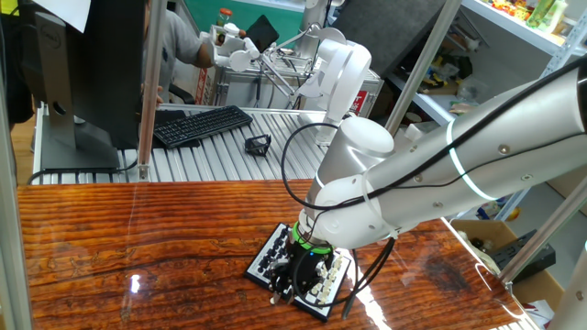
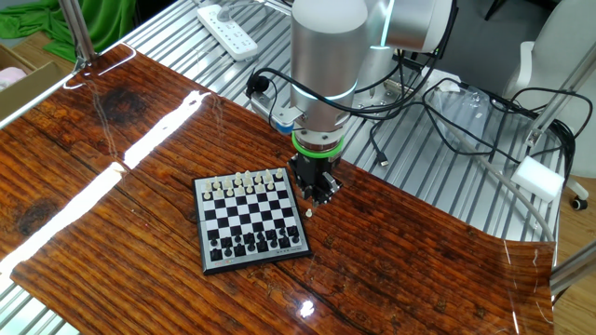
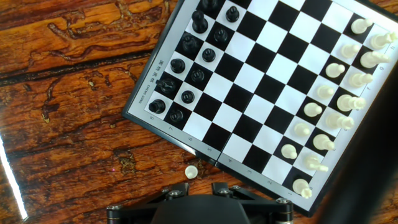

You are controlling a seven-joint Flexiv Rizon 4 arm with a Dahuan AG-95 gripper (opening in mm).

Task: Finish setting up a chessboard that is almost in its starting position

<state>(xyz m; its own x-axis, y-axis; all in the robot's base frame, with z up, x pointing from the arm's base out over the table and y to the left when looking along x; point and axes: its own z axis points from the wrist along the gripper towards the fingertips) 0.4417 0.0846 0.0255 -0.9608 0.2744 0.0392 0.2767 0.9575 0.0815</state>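
Now the gripper [image 2: 315,193] hovers low at three o'clock of the chessboard [image 2: 250,221], presumably lined up over the stray cream pawn [image 3: 191,172] lying on the worktop [image 2: 112,242] just off the rim, though whether the jaws are parted I cannot tell.

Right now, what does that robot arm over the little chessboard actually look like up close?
It is a thick, rounded arm of glossy white and silver-grey tube segments, with a glowing teal stripe near one joint and a bright green ring at the wrist. Black cables loop along its side. The small black metal claw below is blocky, with visible screws.
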